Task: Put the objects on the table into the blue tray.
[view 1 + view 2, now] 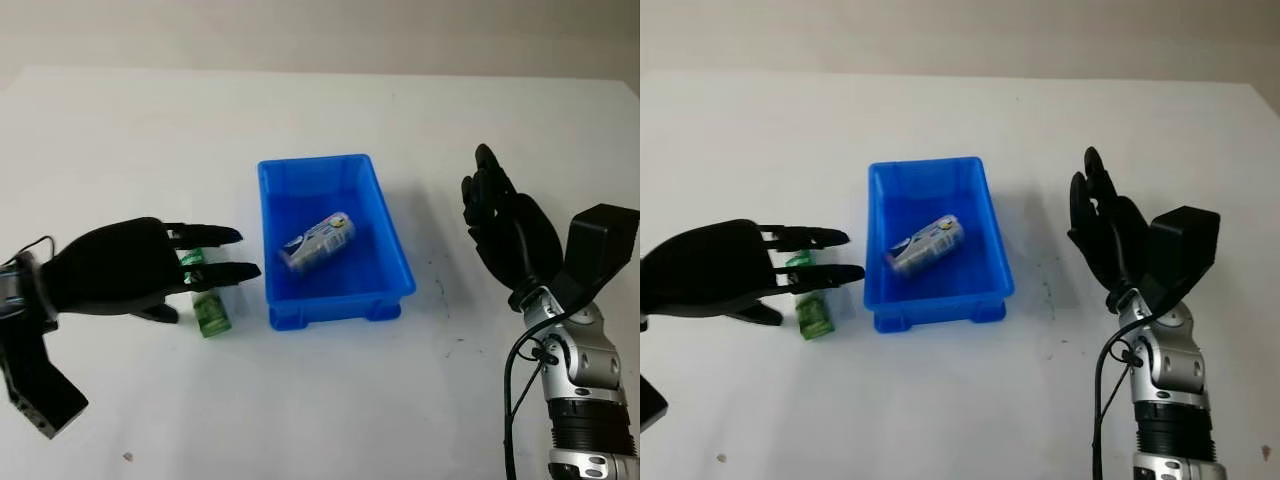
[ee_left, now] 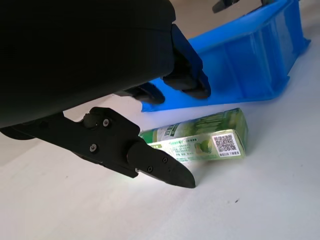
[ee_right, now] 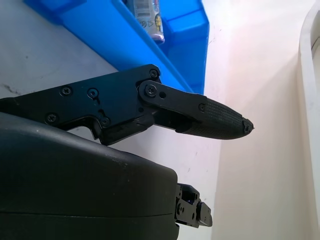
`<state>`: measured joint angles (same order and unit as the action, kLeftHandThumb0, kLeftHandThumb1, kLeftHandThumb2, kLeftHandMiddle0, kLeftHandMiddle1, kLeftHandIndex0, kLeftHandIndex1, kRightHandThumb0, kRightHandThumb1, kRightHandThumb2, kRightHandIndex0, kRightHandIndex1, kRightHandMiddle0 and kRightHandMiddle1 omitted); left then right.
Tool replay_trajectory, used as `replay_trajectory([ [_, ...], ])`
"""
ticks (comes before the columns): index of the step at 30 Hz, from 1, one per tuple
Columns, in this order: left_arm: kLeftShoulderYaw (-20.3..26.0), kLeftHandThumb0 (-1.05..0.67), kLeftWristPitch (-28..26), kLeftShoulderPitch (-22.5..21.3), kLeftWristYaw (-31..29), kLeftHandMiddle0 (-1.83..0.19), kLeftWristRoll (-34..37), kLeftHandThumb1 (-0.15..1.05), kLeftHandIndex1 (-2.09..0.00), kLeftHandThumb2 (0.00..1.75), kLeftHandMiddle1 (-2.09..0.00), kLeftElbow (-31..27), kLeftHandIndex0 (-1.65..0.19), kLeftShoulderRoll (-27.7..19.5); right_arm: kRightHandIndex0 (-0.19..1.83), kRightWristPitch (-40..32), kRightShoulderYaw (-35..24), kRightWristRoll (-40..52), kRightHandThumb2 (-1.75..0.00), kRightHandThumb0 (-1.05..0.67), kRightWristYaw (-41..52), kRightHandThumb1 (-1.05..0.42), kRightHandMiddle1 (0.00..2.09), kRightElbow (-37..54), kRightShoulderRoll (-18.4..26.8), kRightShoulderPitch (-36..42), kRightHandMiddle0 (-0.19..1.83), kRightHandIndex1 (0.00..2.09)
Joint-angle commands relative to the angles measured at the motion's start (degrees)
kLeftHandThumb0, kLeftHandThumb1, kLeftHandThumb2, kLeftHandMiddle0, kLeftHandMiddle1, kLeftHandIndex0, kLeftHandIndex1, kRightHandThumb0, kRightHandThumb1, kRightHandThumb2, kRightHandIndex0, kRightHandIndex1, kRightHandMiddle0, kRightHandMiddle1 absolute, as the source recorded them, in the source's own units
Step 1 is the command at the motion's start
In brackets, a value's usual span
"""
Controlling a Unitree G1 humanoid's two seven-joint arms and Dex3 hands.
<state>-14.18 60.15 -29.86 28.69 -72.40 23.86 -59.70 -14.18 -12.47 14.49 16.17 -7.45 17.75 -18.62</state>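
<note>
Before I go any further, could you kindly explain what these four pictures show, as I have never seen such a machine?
This is a humanoid robot with two arms, each ending in a black human-like hand. Two pictures come from the stereo camera on its head, looking down at a white table. The other two come from cameras at the wrists, very close to each hand.

In the middle of the table stands a blue tray, and a small can with a white and blue label lies on its side inside it. Beside the tray, on the robot's left, a green carton with a QR code lies on the table.

The left hand is open and held over that carton, holding nothing; I would guess that it is about to pick it up. The right hand is open as well, raised on the other side of the tray.
</note>
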Motion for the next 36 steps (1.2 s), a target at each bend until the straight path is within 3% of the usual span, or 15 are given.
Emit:
replay_trajectory([
  [1, -4.9, -0.11, -1.2, -1.5, 4.5, -0.36, -3.4, 1.04, -0.47, 0.09, -0.98, 1.4, -0.44, 2.0, -0.19, -0.4, -0.5, 0.4, -0.67, -0.73, -0.1, -1.05, 0.0, 1.5, 0.4, 0.1, -0.19, 0.0],
  [2, -6.4, -0.17, -2.1, -2.3, 6.5, -0.3, -5.2, 1.03, -0.83, 0.07, -1.51, 1.5, -0.33, 1.8, -0.19, -0.5, -0.5, 0.3, -0.67, -0.73, 0.0, -1.05, 0.0, 1.6, 0.5, 0.2, -0.19, 0.0],
  [4, -8.9, -0.2, -3.6, -3.5, 9.6, -0.37, -7.5, 1.02, -1.32, 0.06, -1.86, 2.0, -0.29, 1.4, -0.19, -0.5, -0.5, 0.3, -0.67, -0.74, 0.1, -1.05, 0.0, 1.7, 0.6, 0.3, -0.19, 0.0],
  [7, -11.7, -0.16, -5.7, -4.5, 12.4, -0.48, -9.2, 1.03, -1.76, 0.06, -2.03, 2.4, -0.33, 0.5, -0.19, -0.5, -0.5, 0.3, -0.67, -0.74, 0.4, -1.05, 0.0, 1.7, 0.6, 0.4, -0.19, 0.0],
  [10, -13.3, -0.15, -7.2, -4.8, 13.8, -0.59, -9.0, 1.04, -1.99, 0.06, -2.09, 3.3, -0.34, 0.0, -0.19, -0.3, -0.6, 0.6, -0.67, -0.74, 0.9, -1.05, 0.0, 1.3, 0.6, 0.2, -0.19, 0.0],
  [11, -13.2, -0.27, -7.6, -4.6, 13.0, -0.74, -7.9, 1.04, -2.05, 0.06, -2.09, 3.7, -0.38, -0.1, -0.19, -0.3, -0.7, 0.8, -0.67, -0.73, 1.1, -1.05, 0.0, 1.3, 0.6, 0.1, -0.19, 0.0],
  [14, -12.4, -0.48, -8.9, -3.7, 6.6, -1.08, -3.6, 1.04, -2.09, 0.11, -2.09, 3.3, -0.51, -0.6, -0.19, -0.3, -0.6, 0.7, -0.67, -0.73, 1.2, -1.05, 0.0, 0.9, 0.5, -0.2, -0.19, 0.0],
  [18, -8.7, -0.58, -13.4, -1.4, -3.9, -1.26, 4.4, 1.05, -2.09, 0.24, -2.09, 0.5, -0.57, -1.5, -0.19, -0.5, -0.4, 0.4, -0.67, -0.74, 0.9, -1.05, 0.0, 0.6, 0.5, -0.7, -0.19, 0.0],
  [23, -3.5, -0.53, -18.4, -4.3, -8.7, -1.1, 10.5, 1.05, -2.09, 0.27, -2.09, -0.1, -0.39, -2.7, -0.19, 0.1, -0.5, 0.7, -0.67, -0.73, 0.9, -1.05, 0.0, -0.5, 0.2, -1.6, -0.19, 0.0],
  [25, -1.6, -0.53, -21.3, -6.9, -7.2, -0.91, 10.6, 1.04, -1.8, 0.15, -2.09, 0.8, -0.36, -2.7, -0.19, 0.2, -0.4, 0.4, -0.66, -0.74, 0.7, -1.05, 0.0, -0.7, 0.2, -1.9, -0.19, 0.0],
  [27, 0.1, -0.53, -24.8, -8.9, -7.0, -0.79, 10.7, 1.05, -2.02, 0.18, -2.09, 0.5, -0.29, -2.6, -0.19, 0.5, -0.3, 0.2, -0.64, -0.75, 0.6, -1.05, 0.0, -1.0, 0.3, -2.1, -0.19, 0.0],
  [29, 1.8, -0.51, -26.3, -12.0, -6.6, -0.72, 11.9, 1.04, -2.07, 0.15, -2.09, 0.1, -0.28, -2.4, -0.19, 0.7, -0.2, 0.0, -0.64, -0.75, 0.5, -1.05, 0.0, -1.3, 0.2, -2.4, -0.19, 0.0],
  [32, 3.9, -0.55, -27.2, -16.3, -7.8, -0.77, 15.0, 1.05, -2.09, 0.14, -2.09, -1.0, -0.39, -1.7, -0.19, 1.0, -0.1, -0.2, -0.64, -0.76, 0.5, -1.05, 0.0, -1.5, 0.2, -2.6, -0.19, 0.0],
  [33, 4.5, -0.56, -28.3, -17.3, -8.1, -0.79, 15.9, 1.04, -1.88, 0.11, -2.09, -1.9, -0.4, -0.7, -0.19, 1.1, -0.2, -0.2, -0.63, -0.76, 0.4, -1.05, 0.0, -1.6, 0.0, -2.7, -0.19, 0.0],
  [36, 5.2, -0.61, -30.7, -19.5, -9.6, -0.91, 17.6, 1.05, -2.07, 0.09, -2.09, -4.7, -0.56, 1.7, -0.19, 1.1, -0.4, 0.2, -0.62, -0.75, 0.3, -1.05, 0.0, -1.5, -0.4, -2.7, -0.19, 0.0],
])
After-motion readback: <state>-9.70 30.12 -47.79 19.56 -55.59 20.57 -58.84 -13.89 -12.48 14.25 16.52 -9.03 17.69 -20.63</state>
